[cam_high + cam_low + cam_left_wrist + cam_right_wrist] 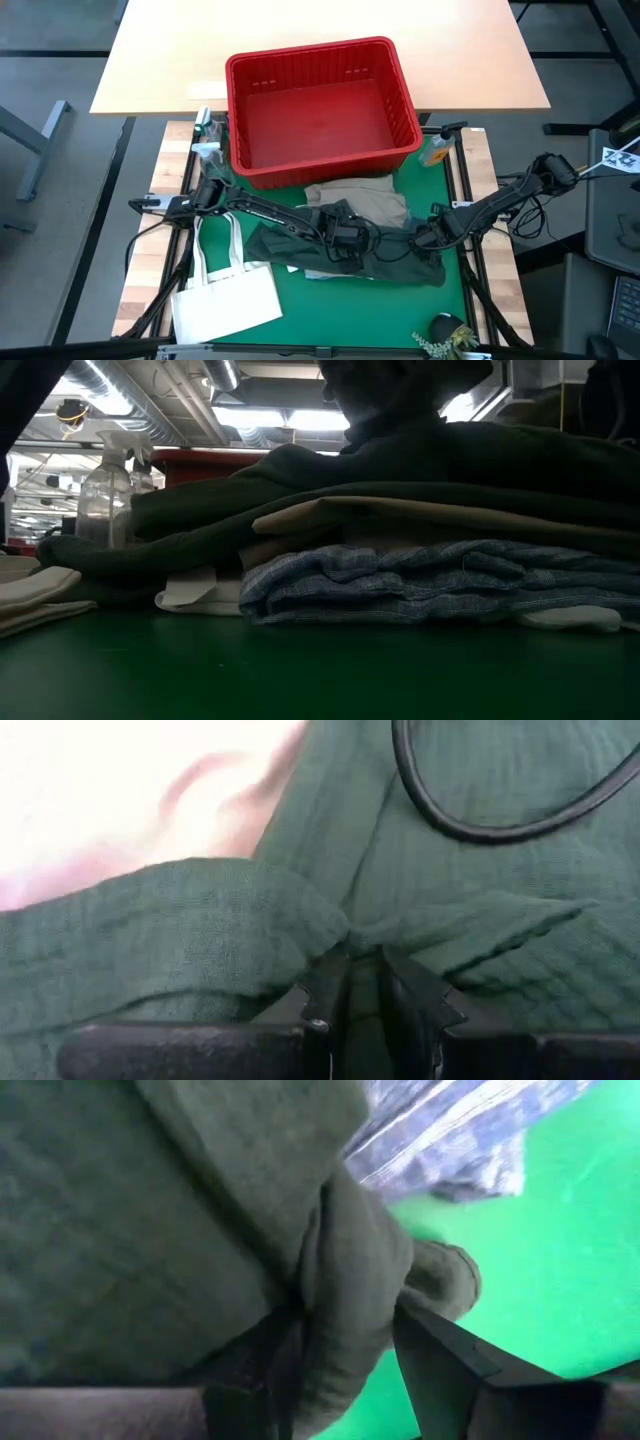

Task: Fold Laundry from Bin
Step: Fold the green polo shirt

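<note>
The red bin [320,105] stands at the mat's far edge; no cloth shows inside it. In front of it lies a pile of laundry: a dark green garment [300,245] on top, over beige cloth [360,198], blue-and-white striped cloth [440,580] and white cloth [190,590]. My left gripper [345,238] is over the middle of the green garment, shut on it. My right gripper [425,238] is at the garment's right end, part open around a fold of it. My left gripper pinches a raised fold of the dark green garment [362,942] between its two fingers [325,995], which stand close together. It comes slanting down from the table's left. The cloth around the fold lies slack on the pile. My right gripper holds a thick, bunched fold at the green garment's right edge [350,1270] between its two fingers [440,1360], which stand well apart around it. It comes from above, pointing down. The fold's end [445,1280] hangs just over the green mat, beside the striped cloth [450,1130].
A flat white tote bag [225,295] lies on the mat's near left. A clear spray bottle [105,500] stands at the far left and a yellow bottle [437,150] at the far right. A black cable [480,825] lies across the green garment.
</note>
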Available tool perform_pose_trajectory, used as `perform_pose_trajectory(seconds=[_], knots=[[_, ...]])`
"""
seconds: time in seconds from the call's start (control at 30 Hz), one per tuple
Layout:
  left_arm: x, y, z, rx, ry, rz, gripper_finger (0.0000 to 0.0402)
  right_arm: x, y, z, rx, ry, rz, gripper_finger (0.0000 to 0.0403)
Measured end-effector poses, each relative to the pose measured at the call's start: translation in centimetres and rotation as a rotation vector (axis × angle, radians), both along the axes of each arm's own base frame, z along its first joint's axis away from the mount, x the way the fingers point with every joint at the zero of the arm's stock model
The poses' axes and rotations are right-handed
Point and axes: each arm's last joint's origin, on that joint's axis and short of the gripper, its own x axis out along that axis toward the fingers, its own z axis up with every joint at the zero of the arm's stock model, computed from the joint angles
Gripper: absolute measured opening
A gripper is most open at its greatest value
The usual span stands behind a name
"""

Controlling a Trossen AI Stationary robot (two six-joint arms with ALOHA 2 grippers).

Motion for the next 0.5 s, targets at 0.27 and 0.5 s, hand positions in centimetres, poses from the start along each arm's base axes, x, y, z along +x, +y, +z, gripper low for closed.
perform_pose_trajectory(seconds=[0.27, 0.5], knots=[[0.0, 0.0, 0.0, -0.002, 0.005, -0.002, 0.0053, -0.2, -0.1, 2.3, -0.033, 0.055, 0.015, 0.0154], [-0.1, 0.0, 0.1, -0.004, 0.006, -0.003, 0.0053, -0.5, -0.3, 5.7, -0.026, -0.005, 0.016, 0.0154]])
